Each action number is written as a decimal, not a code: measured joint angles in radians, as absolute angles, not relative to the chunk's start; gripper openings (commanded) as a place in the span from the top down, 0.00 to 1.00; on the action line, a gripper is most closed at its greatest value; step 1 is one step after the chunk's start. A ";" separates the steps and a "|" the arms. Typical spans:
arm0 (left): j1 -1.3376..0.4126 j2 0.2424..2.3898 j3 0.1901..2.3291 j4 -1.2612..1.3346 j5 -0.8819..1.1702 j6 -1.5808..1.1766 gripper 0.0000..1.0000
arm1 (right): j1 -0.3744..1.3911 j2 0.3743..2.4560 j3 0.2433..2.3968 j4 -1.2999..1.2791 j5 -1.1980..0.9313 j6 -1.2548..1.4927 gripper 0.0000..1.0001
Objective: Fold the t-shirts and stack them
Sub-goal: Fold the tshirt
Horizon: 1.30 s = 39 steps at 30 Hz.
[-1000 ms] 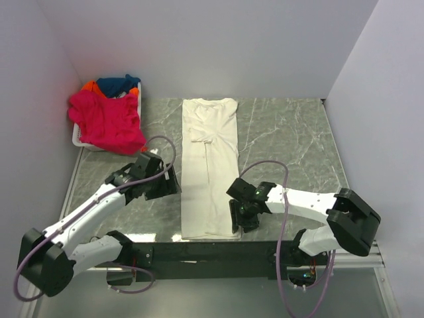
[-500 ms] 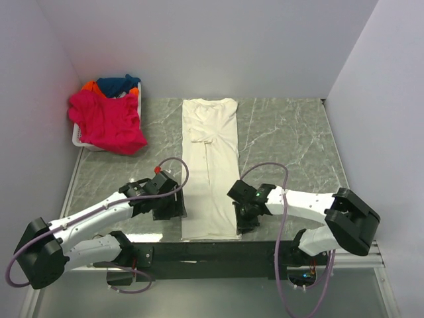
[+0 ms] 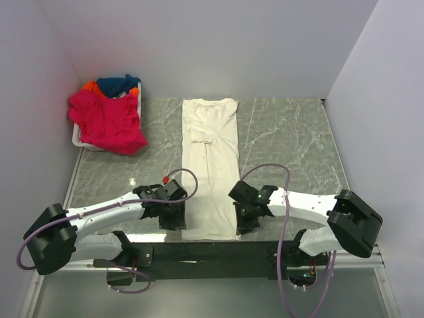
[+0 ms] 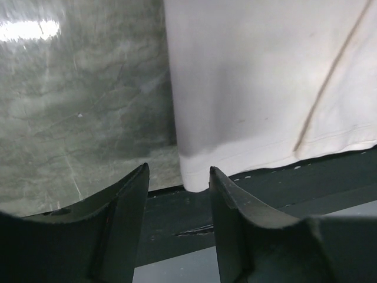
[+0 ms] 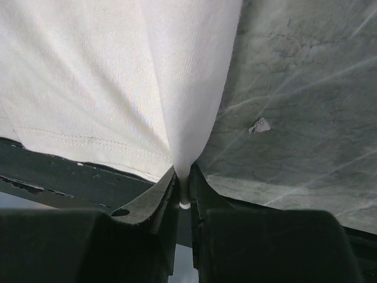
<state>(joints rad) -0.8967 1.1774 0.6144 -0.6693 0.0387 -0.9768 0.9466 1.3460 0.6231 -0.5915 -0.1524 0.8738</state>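
The cream t-shirt (image 3: 211,159) lies folded in a long narrow strip down the middle of the table, hem at the near edge. My left gripper (image 3: 173,220) is open, just off the hem's near-left corner (image 4: 194,177), which sits between its fingertips. My right gripper (image 3: 243,222) is shut on the hem's near-right corner (image 5: 184,159). The pink t-shirt (image 3: 109,122) drapes over the basket, with the dark blue (image 3: 118,84) and orange (image 3: 88,86) shirts behind it.
The white plastic basket (image 3: 78,140) stands at the far left corner. Grey walls close in the table on the left, back and right. The black mounting rail (image 3: 212,250) runs along the near edge under the hem.
My left gripper has swung down and right from mid-left of the table to the hem's near-left corner. My right gripper has stayed at the near-right corner.
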 measured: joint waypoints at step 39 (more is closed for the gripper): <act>-0.918 1.164 0.607 -0.628 0.076 -1.016 1.00 | 0.947 1.290 0.638 -0.662 -0.140 0.900 1.00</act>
<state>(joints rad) -0.9180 1.1641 0.6075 -0.6277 0.0765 -1.0157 0.9466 1.2896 0.6384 -0.6617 -0.1398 0.9001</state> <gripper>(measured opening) 0.032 0.076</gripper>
